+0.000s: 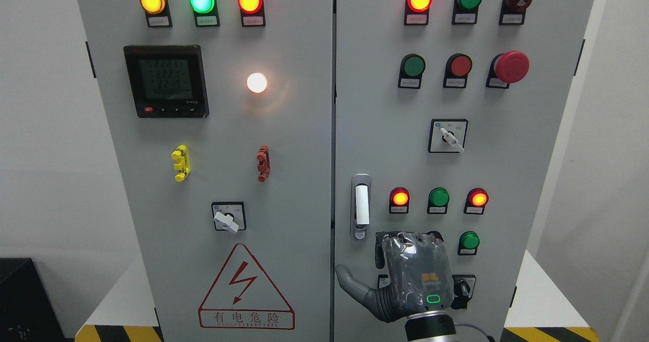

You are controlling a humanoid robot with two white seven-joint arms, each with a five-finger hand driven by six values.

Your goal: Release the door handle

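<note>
head view: the right hand (405, 276) sits below the door handle (361, 207) on the right cabinet door (532, 179), apart from it, thumb spread, gripping nothing; fingers look loosely curled. release isn't done yet; reaching the handle comes first.

A grey metal control cabinet (284, 129) fills the scene, its two doors meeting at a centre seam. On the right door, near the seam, a silver recessed door handle with a white lever (361, 206) stands upright. Just below and right of it, the right hand (405, 276), grey and wrapped in clear plastic, is raised with its thumb spread leftward, apart from the handle, gripping nothing.
</note>
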